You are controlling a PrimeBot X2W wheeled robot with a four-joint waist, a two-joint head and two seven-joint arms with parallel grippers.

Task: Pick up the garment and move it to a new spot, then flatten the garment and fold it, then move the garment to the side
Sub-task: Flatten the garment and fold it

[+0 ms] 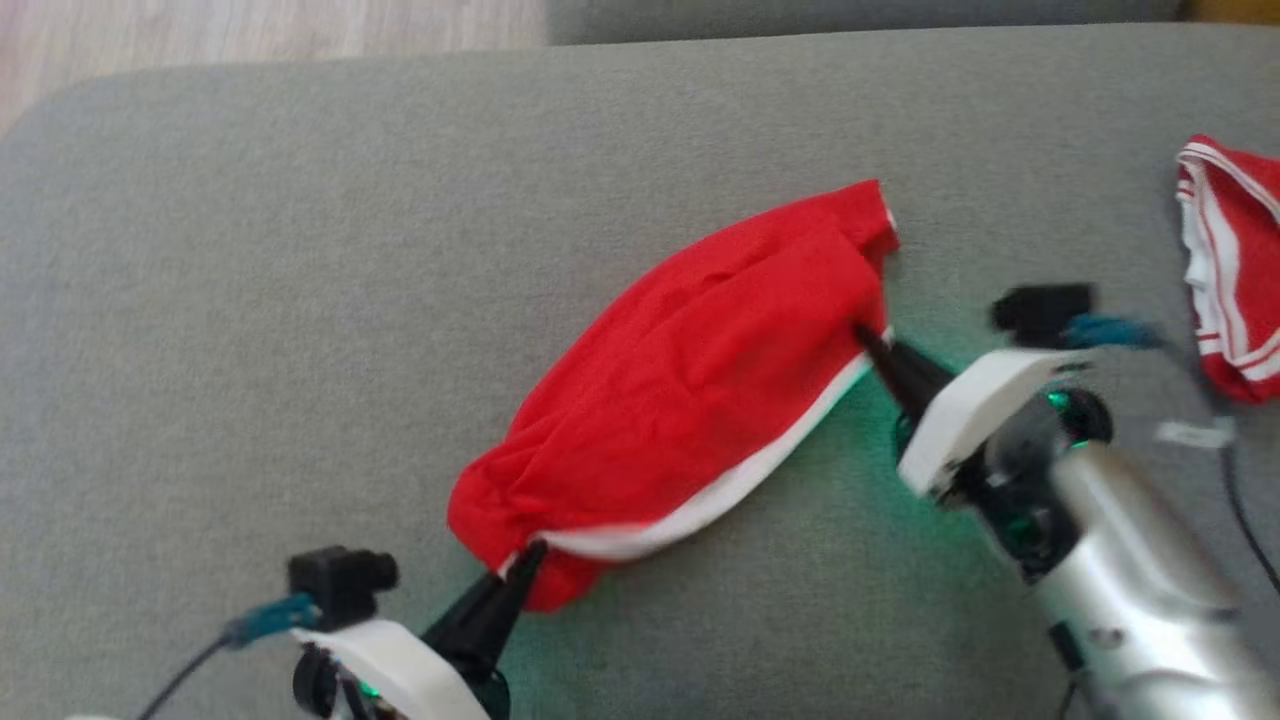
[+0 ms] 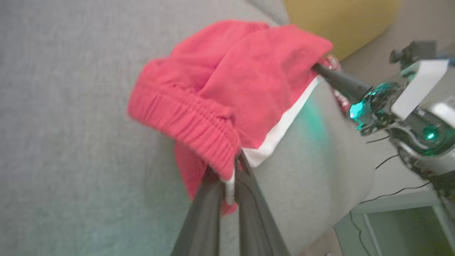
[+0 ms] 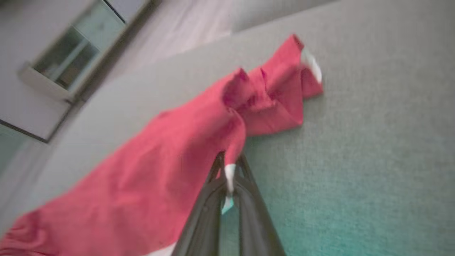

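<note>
Red garment (image 1: 690, 380), white band along the near edge, ribbed red hem at the left end. Bunched and creased, stretched diagonally across the middle of the cushion (image 1: 300, 250). At the lower-left end, left gripper (image 1: 527, 562) clamped tight, white trim pinched between its fingers. At the upper-right edge, right gripper (image 1: 868, 340) clamped tight on the white band. Small white tag (image 1: 1190, 433) by the right arm's cable, too blurred to read. Well apart at far right, cloth (image 1: 1228, 270), red with white stripes. Cushion grey and woven, green glow under both grippers. Pale wood floor (image 1: 200, 40) past the far-left corner.
</note>
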